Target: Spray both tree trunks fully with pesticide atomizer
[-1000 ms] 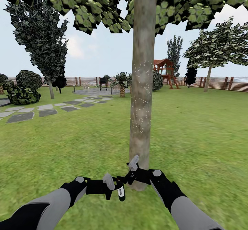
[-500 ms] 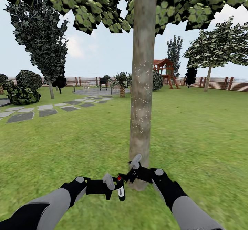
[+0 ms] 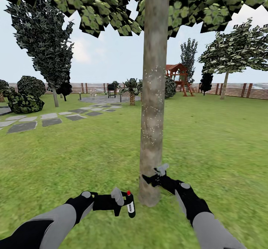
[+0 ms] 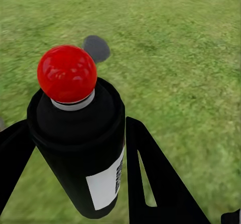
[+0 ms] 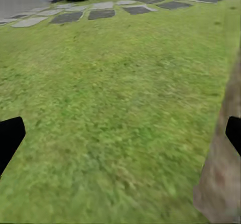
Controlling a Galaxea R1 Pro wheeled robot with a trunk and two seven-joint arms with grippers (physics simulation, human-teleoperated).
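Note:
My left gripper (image 3: 124,203) is shut on the pesticide atomizer (image 3: 130,204), a small dark can with a white label and a red knob (image 4: 67,73) on top, held upright low over the grass. Its black fingers (image 4: 150,179) flank the can. Just beyond it stands the near tree trunk (image 3: 153,92), mottled grey-brown with white specks at mid height. My right gripper (image 3: 154,173) is open beside the trunk's base (image 5: 221,179), holding nothing. A second tree (image 3: 225,85) stands far right by the fence.
Lawn spreads all around. Stepping stones (image 3: 52,121) run off to the left toward shrubs (image 3: 23,102). A short palm (image 3: 131,89), a grill and a wooden playset (image 3: 179,77) stand near the brown slat fence (image 3: 238,90) at the back.
My right gripper has drawn away from the atomizer's top, moving right and up against the trunk's base. The red knob is now uncovered. The left arm and can have not moved.

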